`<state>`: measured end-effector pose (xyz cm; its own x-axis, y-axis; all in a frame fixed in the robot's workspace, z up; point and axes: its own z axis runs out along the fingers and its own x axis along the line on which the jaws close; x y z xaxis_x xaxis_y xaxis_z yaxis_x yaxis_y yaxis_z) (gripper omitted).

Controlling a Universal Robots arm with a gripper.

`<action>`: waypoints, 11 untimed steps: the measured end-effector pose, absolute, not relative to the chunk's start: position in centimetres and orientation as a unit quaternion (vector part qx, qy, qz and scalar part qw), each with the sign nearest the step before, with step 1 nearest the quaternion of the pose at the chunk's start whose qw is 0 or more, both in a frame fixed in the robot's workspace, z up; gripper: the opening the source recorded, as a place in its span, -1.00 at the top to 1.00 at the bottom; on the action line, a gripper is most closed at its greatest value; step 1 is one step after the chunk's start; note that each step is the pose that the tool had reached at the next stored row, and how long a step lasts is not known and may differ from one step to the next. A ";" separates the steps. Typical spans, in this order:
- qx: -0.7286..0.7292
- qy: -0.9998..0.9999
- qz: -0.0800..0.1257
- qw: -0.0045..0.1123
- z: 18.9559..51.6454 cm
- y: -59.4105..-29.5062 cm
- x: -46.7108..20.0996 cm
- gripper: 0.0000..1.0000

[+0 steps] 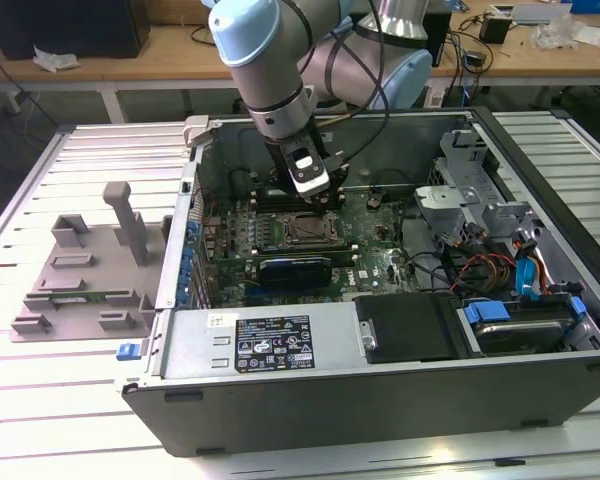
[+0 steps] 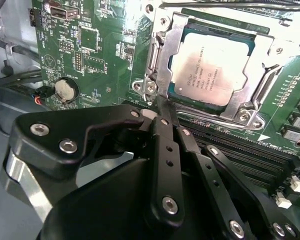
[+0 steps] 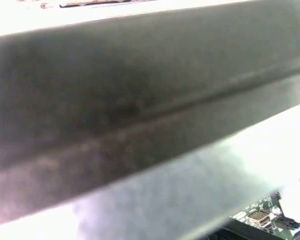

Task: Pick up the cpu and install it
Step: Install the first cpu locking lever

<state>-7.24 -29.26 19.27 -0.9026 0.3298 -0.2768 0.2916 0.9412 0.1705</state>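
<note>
Black gripper (image 2: 162,107) fingers are pressed together with nothing between them, their tips resting at the edge of the socket's metal frame (image 2: 162,60) on the green motherboard (image 2: 97,55). Seated inside that frame lies the cpu (image 2: 212,62), its silver top showing, with faint printed lines too small to make out. In the exterior view the gripper (image 1: 315,200) reaches into the open computer case (image 1: 380,380), just above the socket (image 1: 306,232); a white label (image 1: 272,343) sticks to the power supply, its print unreadable.
</note>
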 end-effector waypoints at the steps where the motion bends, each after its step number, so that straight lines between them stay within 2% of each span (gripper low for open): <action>1: 0.160 0.973 0.063 0.152 19.3 -29.3 -7.2 0.79; 11: 0.160 0.973 0.063 0.152 22.9 -29.3 -7.2 0.79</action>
